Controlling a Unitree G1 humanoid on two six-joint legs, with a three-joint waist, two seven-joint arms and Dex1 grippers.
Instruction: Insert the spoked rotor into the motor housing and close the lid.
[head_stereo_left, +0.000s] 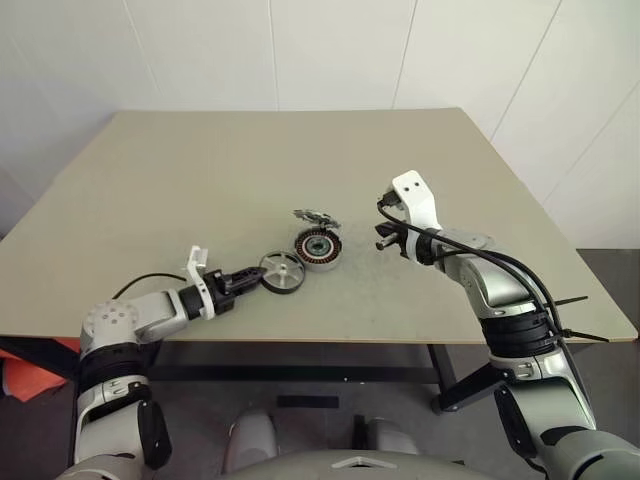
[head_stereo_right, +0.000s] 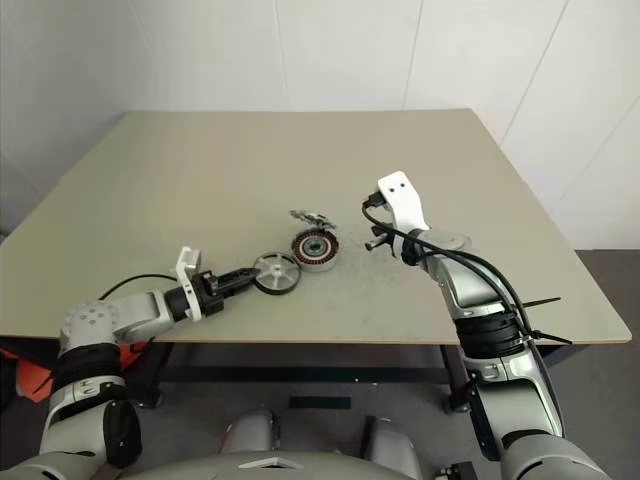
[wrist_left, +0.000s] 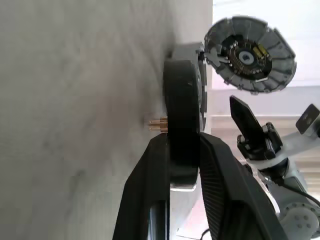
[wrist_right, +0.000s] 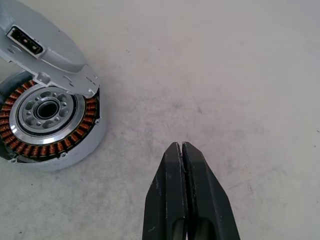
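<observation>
The left gripper (head_stereo_left: 252, 277) clamps the rotor (head_stereo_left: 282, 272) by its rim, its shaft pointing down, on the table (head_stereo_left: 200, 180) beside the housing (head_stereo_left: 319, 248). The right gripper (wrist_right: 181, 150) is clenched, empty.

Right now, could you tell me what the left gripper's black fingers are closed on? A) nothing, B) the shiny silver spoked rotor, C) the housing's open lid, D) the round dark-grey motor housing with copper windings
B: the left gripper pinches the rim of the shiny silver spoked rotor, beside the motor housing, while the right gripper is shut on nothing.
</observation>
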